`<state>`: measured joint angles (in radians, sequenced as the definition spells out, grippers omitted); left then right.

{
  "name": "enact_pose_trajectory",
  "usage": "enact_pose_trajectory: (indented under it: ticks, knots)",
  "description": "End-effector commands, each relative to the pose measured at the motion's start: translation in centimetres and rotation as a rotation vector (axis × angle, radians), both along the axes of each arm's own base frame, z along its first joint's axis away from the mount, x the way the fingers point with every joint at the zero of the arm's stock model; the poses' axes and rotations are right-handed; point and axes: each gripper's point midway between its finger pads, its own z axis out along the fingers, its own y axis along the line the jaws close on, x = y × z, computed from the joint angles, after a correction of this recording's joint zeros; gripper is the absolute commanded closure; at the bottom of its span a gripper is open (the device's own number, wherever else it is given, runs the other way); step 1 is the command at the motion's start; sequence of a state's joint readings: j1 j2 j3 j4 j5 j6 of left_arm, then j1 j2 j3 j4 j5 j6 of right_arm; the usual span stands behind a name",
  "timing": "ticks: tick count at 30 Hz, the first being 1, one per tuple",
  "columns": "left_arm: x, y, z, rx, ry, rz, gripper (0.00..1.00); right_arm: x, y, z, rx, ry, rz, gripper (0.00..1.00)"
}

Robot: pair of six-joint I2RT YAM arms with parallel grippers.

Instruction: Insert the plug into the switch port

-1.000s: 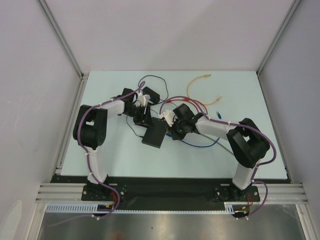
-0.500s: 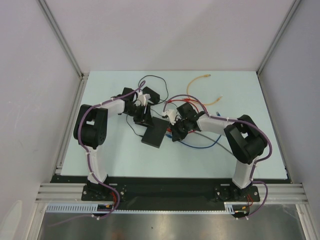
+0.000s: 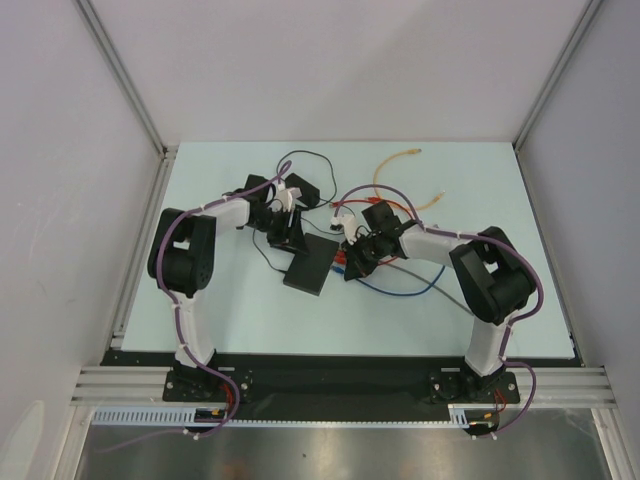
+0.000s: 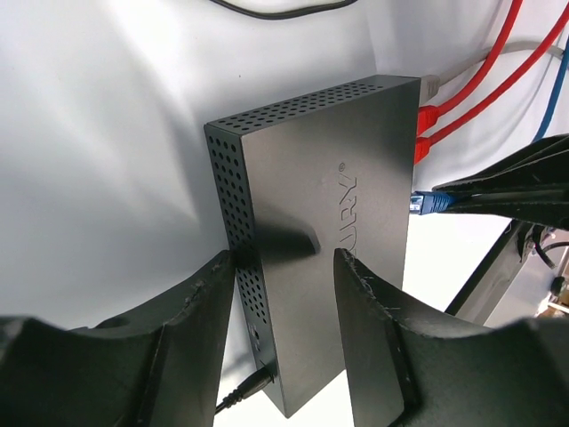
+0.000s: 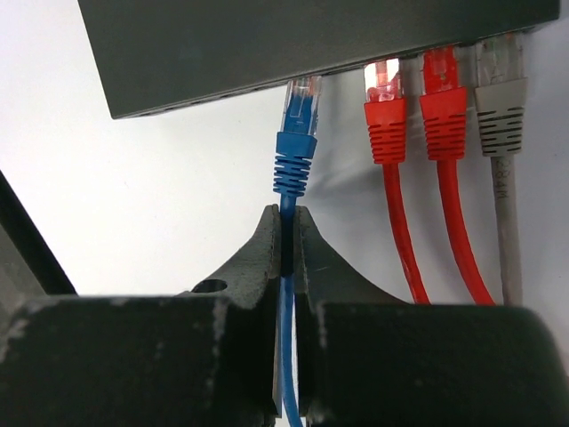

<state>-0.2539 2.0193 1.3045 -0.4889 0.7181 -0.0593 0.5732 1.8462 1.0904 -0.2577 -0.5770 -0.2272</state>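
While your right tool [image 5: 286, 233] pinches the blue cable [image 5: 285, 374] just behind its plug [image 5: 298, 133], the plug's long axis points straight at the switch port [image 5: 302, 84], clear tip at the opening. Your left tool [image 4: 280, 294] straddles the switch [image 4: 338, 222], jaws half-spread. Compared with a second ago, your right tool has turned in place.

Only one piece of lettering could be made out — a raised or embossed brand mark on the top face of the flat, matte black rectangular box with perforated sides [image 4: 329, 231], seen in the left wrist view. Its visible letters read roughly "URY" followed by a small registered-trademark circle; the start of the word ran down towards the gripper fingers and could not be read with certainty. In the overhead and right wrist views the box showed no legible text — nothing else in any view carried readable print, numbers or signs.
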Motion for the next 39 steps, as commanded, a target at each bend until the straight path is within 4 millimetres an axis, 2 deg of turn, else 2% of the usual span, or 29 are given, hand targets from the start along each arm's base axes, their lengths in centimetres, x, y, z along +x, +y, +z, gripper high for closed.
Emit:
enact_pose_trajectory:
  ticks: [1,8,16,23,30,35,39]
  knots:
    - [0.0,-1.5,0.7,-0.052,-0.012,-0.055,0.47,1.0,2.0,0.6,0.059,-0.114,0.071,1.00]
    - [-0.1,-1.5,0.5,-0.049,-0.010,-0.063,0.47,0.7,1.8,-1.2,0.033,-0.114,0.107,1.00]
    - [-0.3,-1.4,0.0,-0.025,0.000,-0.082,0.49,1.7,1.6,-1.4,0.052,-0.140,0.101,1.00]
    - [-0.9,-2.2,-0.2,-0.026,0.008,-0.124,0.58,3.1,1.6,-1.9,-0.037,-0.258,0.108,1.00]
    - [-1.6,-2.6,-0.4,-0.040,0.035,-0.130,0.59,3.7,1.7,-2.4,-0.131,-0.363,0.083,1.00]
    - [-2.4,-2.4,-0.7,-0.043,0.059,-0.127,0.59,3.8,1.6,-2.2,-0.173,-0.403,0.037,1.00]
    - [-2.9,-2.5,-0.9,-0.051,0.083,-0.113,0.60,4.7,1.6,-1.8,-0.200,-0.477,0.000,1.00]
